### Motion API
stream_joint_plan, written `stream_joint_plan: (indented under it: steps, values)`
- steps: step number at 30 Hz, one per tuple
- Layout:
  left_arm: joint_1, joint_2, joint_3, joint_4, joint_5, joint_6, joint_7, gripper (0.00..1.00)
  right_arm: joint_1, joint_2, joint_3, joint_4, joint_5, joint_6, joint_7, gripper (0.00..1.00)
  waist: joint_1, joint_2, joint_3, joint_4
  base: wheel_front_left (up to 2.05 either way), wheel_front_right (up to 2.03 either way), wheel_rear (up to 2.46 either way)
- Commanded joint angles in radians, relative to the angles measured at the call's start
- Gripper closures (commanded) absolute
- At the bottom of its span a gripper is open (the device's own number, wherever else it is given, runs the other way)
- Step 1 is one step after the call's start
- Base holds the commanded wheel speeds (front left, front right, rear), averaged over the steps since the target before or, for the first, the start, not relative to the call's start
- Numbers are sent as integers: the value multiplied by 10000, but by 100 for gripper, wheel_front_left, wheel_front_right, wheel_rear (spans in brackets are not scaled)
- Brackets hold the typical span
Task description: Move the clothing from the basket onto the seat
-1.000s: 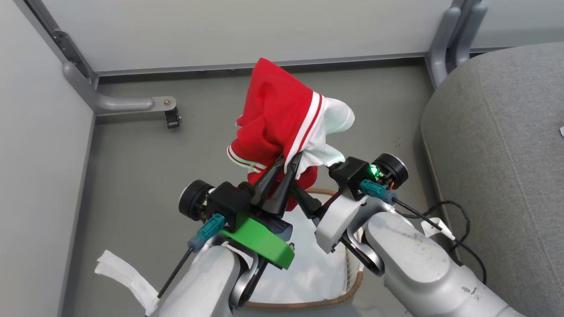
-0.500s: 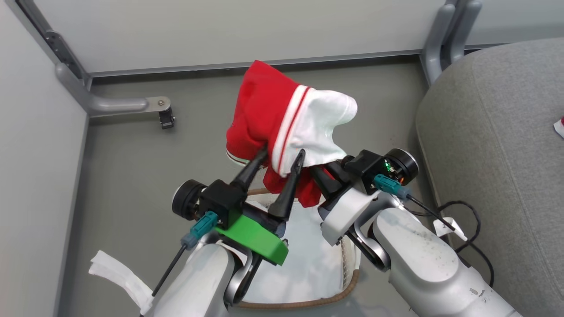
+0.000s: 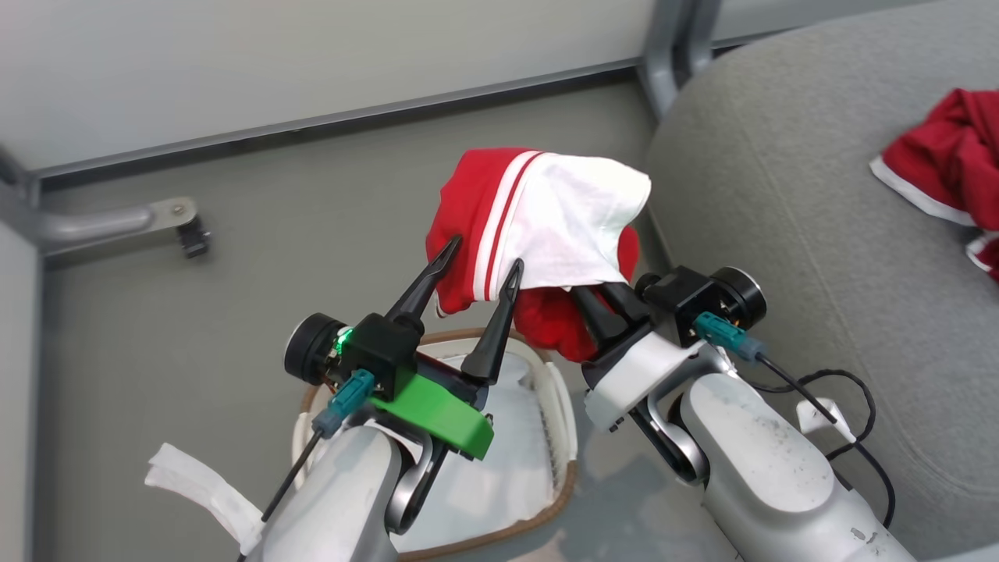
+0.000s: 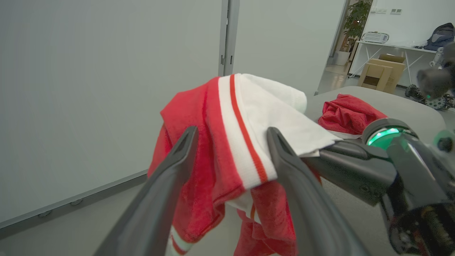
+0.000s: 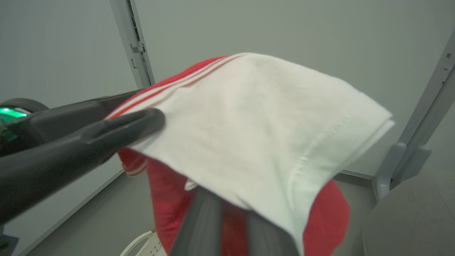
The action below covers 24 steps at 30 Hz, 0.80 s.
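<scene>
The grey seat (image 3: 780,203) spread out to the right of the right gripper (image 3: 602,303). The head view showed a second garment (image 3: 940,160) crumpled on it, well beyond that gripper. The left wrist view also caught this piece, while the right wrist view gave just a corner of the seat. In the head view the basket (image 3: 563,421), lined with a white sheet (image 3: 499,468), sat on the floor beneath the left gripper (image 3: 483,257). The held garment (image 3: 546,211) hung bunched in the air at both grippers' fingertips, beside the seat's edge. It was red, with a broad white panel and a white band carrying a thin red stripe. The right gripper was clenched on it, fingers together under the white panel. The left gripper was released, its fingers spread to either side of the striped band.
</scene>
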Motion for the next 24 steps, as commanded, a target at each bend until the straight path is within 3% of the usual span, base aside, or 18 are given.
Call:
stream_joint_plan:
  steps: [1,13,18,24]
  values:
    - [-193,70,0,20,123,-46,-5,0,149,-15,-102,-133,6,-11,-23,100,0,0,346,-1088,0,0,0]
    - [-307,304,144,302,301,-40,-7,0,967,-22,-1327,-928,187,-11,-24,100,0,0,771,-3413,0,0,0]
    - [-210,399,239,457,296,-40,-7,0,1298,-19,-1863,-1279,351,-11,-23,100,0,0,847,-4027,0,0,0]
    - [-482,365,-269,720,80,-40,-7,0,1831,-14,-2751,-1771,332,-11,-23,100,0,0,947,-4175,0,0,0]
